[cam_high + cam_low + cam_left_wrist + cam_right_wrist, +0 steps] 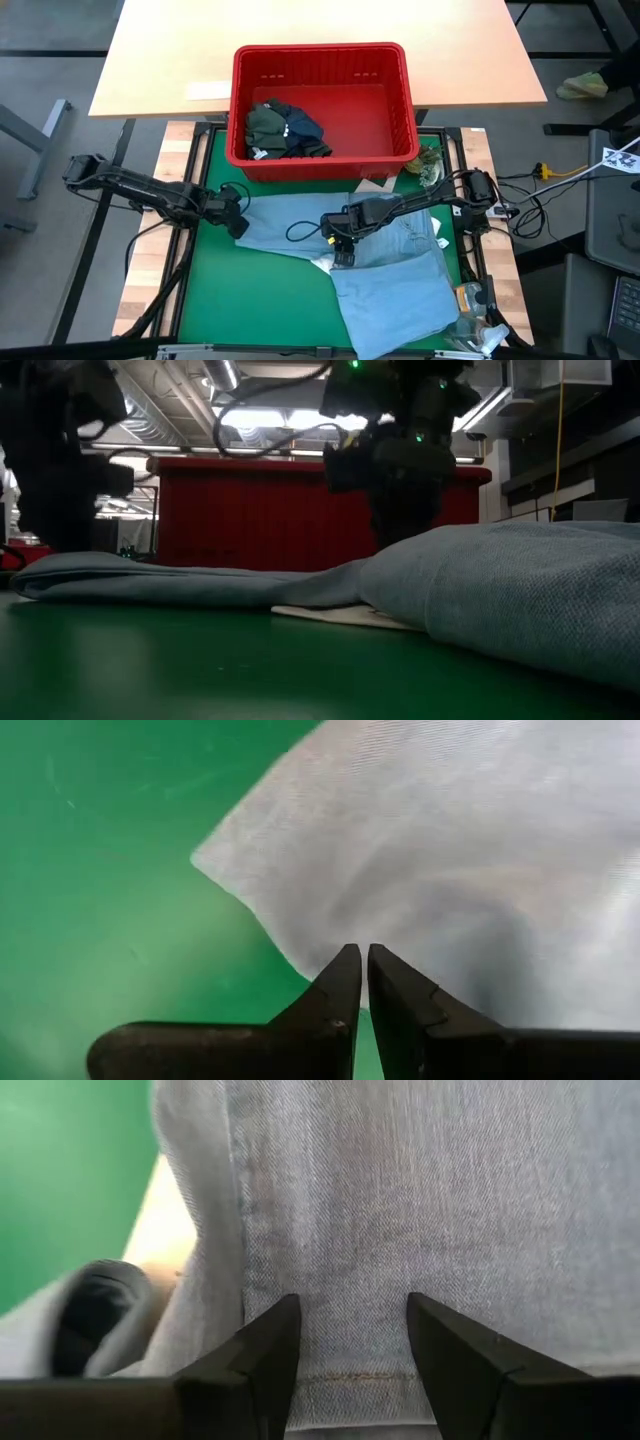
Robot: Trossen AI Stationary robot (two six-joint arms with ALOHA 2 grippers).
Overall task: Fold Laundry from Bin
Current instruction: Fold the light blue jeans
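Two pincers work the light blue jeans [390,265] spread on the desk [250,310]: left pincer [238,222] pinched shut at their edge, right pincer [341,250] spread wide, holding nothing. Advisable: grip a seam, lift evenly.

Backlit low view, dark arms, blurred wrist views
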